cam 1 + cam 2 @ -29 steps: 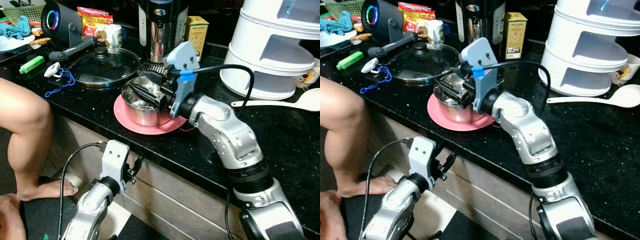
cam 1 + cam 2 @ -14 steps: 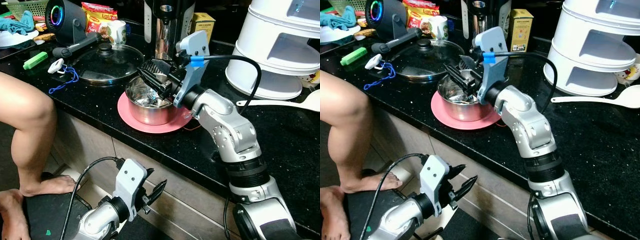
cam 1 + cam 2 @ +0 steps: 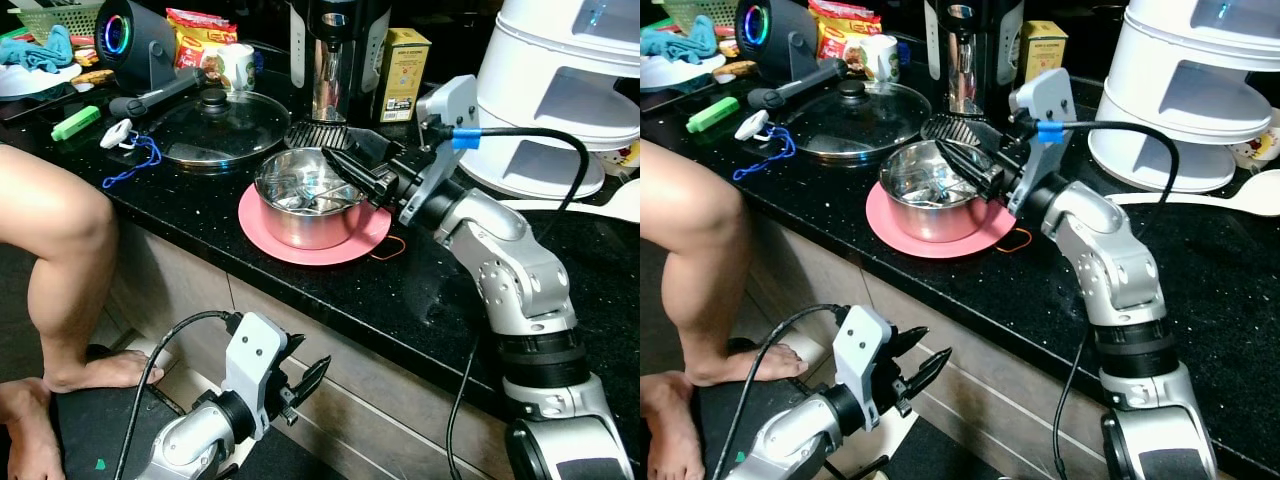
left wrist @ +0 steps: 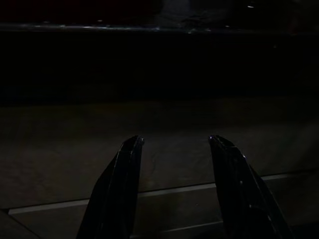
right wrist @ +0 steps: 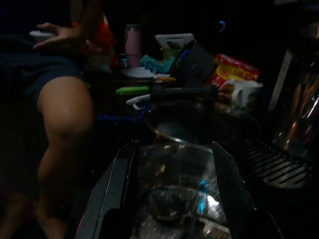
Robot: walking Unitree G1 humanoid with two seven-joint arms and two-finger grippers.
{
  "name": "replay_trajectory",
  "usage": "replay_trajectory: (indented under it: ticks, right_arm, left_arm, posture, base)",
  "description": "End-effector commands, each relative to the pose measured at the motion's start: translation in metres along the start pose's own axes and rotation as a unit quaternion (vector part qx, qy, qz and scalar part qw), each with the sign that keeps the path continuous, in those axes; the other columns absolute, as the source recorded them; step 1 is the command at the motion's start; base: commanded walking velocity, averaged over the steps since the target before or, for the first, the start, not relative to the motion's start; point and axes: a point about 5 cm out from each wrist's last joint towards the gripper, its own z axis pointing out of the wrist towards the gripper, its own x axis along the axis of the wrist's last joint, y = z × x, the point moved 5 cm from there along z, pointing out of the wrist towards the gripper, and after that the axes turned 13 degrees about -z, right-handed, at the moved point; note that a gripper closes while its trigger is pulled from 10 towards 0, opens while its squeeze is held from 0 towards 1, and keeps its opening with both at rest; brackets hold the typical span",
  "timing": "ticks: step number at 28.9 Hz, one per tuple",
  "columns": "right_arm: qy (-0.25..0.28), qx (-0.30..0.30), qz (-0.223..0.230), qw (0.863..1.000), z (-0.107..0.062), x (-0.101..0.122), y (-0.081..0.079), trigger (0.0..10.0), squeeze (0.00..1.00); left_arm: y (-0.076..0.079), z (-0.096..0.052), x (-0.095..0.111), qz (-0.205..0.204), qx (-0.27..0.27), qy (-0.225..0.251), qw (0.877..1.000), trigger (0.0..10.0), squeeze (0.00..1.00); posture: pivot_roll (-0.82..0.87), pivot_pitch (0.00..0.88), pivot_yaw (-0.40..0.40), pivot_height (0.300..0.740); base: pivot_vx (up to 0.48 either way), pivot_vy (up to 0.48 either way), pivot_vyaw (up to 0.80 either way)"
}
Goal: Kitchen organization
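A steel pot (image 3: 300, 212) with metal pieces inside stands on a pink round mat (image 3: 352, 246) on the black counter (image 3: 200, 200). My right gripper (image 3: 345, 160) reaches in from the right and hovers open over the pot's far right rim, holding nothing. The right wrist view has the pot (image 5: 174, 199) below and between the spread fingers (image 5: 122, 174). My left gripper (image 3: 305, 368) hangs open below the counter edge, facing the cabinet front (image 4: 164, 164).
A glass lid (image 3: 210, 125) with a black knob lies left of the pot, a black slotted grid (image 3: 315, 133) behind it. A white tiered steamer (image 3: 560, 90) and white spoon (image 3: 1200, 200) are at right. A person's leg (image 3: 50, 260) stands at left beside the counter.
My right gripper has drawn back from over the pot to its right rim, with nothing in it. The left arm has drawn back a little from the counter. The camera has shifted a little.
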Motion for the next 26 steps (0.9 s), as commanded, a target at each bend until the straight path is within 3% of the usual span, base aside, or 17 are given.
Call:
replay_trajectory:
  ticks: [1, 4, 7, 10, 12, 15, 20, 23, 25, 26]
  right_arm:
    - [0.001, 0.005, 0.001, 1.0, -0.003, -0.002, -0.001, 10.0, 0.0]
    - [-0.04, -0.025, -0.004, 0.999, -0.002, -0.018, 0.008, 10.0, 0.0]
    - [-0.057, -0.093, 0.021, 0.994, 0.003, -0.026, 0.026, 10.0, 0.0]
    - [-0.061, -0.157, 0.038, 0.985, 0.007, -0.027, 0.046, 10.0, 0.0]
    - [-0.061, -0.17, 0.042, 0.983, 0.007, -0.027, 0.051, 10.0, 0.0]
    - [-0.055, -0.212, 0.05, 0.975, 0.0, -0.021, 0.072, 10.0, 0.0]
    - [-0.078, -0.236, 0.042, 0.968, -0.011, -0.022, 0.085, 10.0, 0.0]
    - [-0.104, -0.23, 0.04, 0.967, -0.013, -0.028, 0.085, 10.0, 0.0]
    - [-0.153, -0.213, 0.043, 0.964, -0.018, -0.038, 0.081, 10.0, 0.0]
    - [-0.165, -0.201, 0.065, 0.963, -0.02, -0.041, 0.079, 10.0, 0.0]
  left_arm:
    - [0.001, -0.001, 0.0, -0.005, -0.003, -0.002, 1.0, 10.0, 0.0]
    - [0.001, -0.001, 0.001, -0.007, -0.004, -0.002, 1.0, 10.0, 0.0]
    - [0.001, -0.001, 0.001, -0.009, -0.005, -0.001, 1.0, 10.0, 0.0]
    - [0.002, 0.0, 0.001, -0.01, -0.004, -0.001, 1.0, 10.0, 0.0]
    - [0.002, 0.0, 0.001, -0.01, -0.004, -0.001, 1.0, 10.0, 0.0]
    - [0.002, 0.0, 0.002, -0.011, -0.002, 0.001, 1.0, 10.0, 0.0]
    - [0.002, -0.001, 0.002, -0.014, -0.002, 0.002, 1.0, 10.0, 0.0]
    - [0.002, -0.001, 0.002, -0.015, -0.002, 0.002, 1.0, 10.0, 0.0]
    - [0.002, -0.001, 0.002, -0.017, -0.003, 0.002, 1.0, 10.0, 0.0]
    - [0.002, -0.001, 0.002, -0.018, -0.003, 0.002, 1.0, 10.0, 0.0]
  posture:
    - [0.05, 0.003, -0.015, 0.732]
    - [0.05, 0.005, -0.016, 0.732]
    - [0.06, 0.007, -0.017, 0.732]
    - [0.06, 0.007, -0.022, 0.732]
    - [0.07, 0.007, -0.023, 0.732]
    - [0.06, 0.011, -0.027, 0.732]
    - [0.06, 0.014, -0.024, 0.732]
    - [0.05, 0.015, -0.023, 0.732]
    - [0.05, 0.016, -0.022, 0.732]
    - [0.05, 0.018, -0.02, 0.732]
  base:
    - [0.0, 0.0, 0.0]
    - [0.0, 0.0, 0.0]
    - [0.0, 0.0, 0.0]
    - [0.0, 0.0, 0.0]
    - [0.0, 0.0, 0.0]
    - [0.0, 0.0, 0.0]
    - [0.0, 0.0, 0.0]
    - [0.0, 0.0, 0.0]
    - [0.0, 0.0, 0.0]
    - [0.0, 0.0, 0.0]
